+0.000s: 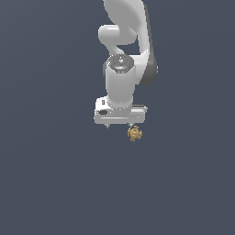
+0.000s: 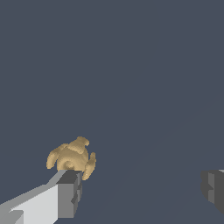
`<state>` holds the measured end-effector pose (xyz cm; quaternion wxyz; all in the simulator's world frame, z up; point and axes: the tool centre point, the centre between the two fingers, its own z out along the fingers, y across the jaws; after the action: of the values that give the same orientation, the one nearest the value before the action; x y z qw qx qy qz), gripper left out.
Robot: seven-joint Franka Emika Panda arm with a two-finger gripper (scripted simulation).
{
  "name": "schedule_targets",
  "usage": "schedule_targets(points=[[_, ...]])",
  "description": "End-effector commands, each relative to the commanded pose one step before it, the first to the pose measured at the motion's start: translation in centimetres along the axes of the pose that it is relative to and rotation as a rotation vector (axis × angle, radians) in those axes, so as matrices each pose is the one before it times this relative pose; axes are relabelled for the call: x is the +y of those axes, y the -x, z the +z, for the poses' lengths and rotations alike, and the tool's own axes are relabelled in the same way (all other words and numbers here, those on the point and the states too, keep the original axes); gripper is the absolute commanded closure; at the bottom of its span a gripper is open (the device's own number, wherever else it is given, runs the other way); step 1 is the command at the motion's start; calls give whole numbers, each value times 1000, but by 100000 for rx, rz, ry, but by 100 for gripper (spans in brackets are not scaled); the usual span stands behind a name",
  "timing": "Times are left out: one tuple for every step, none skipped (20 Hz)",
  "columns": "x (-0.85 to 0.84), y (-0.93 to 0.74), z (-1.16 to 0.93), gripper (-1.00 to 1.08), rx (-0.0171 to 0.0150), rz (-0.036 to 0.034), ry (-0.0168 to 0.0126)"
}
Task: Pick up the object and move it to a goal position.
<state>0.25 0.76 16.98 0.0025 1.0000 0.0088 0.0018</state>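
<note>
The object [image 1: 134,133] is a tiny tan-gold knobbly lump with rounded bumps, lying on the dark grey floor. In the exterior view it sits just below the white gripper [image 1: 119,125], under the end on the exterior view's right. In the wrist view the object [image 2: 71,157] lies right at the tip of one finger [image 2: 68,194], outside the gap between the fingers. The other fingertip [image 2: 213,188] is far across. The gripper [image 2: 140,186] is open wide and holds nothing. I cannot tell whether the fingertip touches the object.
The white arm [image 1: 124,41] rises behind the gripper towards the top of the exterior view. A plain dark grey floor [image 1: 55,183] lies all around. No goal marker shows.
</note>
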Motion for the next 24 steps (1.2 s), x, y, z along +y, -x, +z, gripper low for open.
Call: schedule_targets(points=[[1, 0, 0, -92, 0, 0, 0], [68, -7, 3, -92, 5, -14, 67], [198, -20, 9, -92, 14, -40, 214], [323, -31, 15, -92, 21, -65, 359], [455, -41, 21, -92, 24, -81, 481], [577, -48, 26, -92, 24, -95, 625], [552, -41, 24, -92, 16, -71, 585], [419, -29, 15, -92, 7, -34, 446], [285, -19, 7, -92, 3, 0, 301], [150, -10, 0, -92, 1, 24, 136], [-16, -2, -6, -92, 0, 0, 0], [-107, 11, 4, -92, -1, -8, -119], [-99, 12, 31, -92, -1, -173, -57], [-100, 20, 71, -92, -2, -372, -14], [-158, 33, 120, -92, -3, -633, -11], [-242, 48, 173, -92, -4, -918, -30], [-332, 63, 225, -92, -5, -1201, -58], [-421, 78, 277, -92, -5, -1483, -84], [-503, 90, 326, -92, -4, -1757, -108], [-579, 101, 373, -92, -2, -2019, -129], [-652, 111, 419, -92, 0, -2285, -148], [-729, 119, 465, -92, 4, -2557, -172], [-813, 127, 511, -92, 10, -2832, -204], [-900, 132, 557, -92, 18, -3116, -241]])
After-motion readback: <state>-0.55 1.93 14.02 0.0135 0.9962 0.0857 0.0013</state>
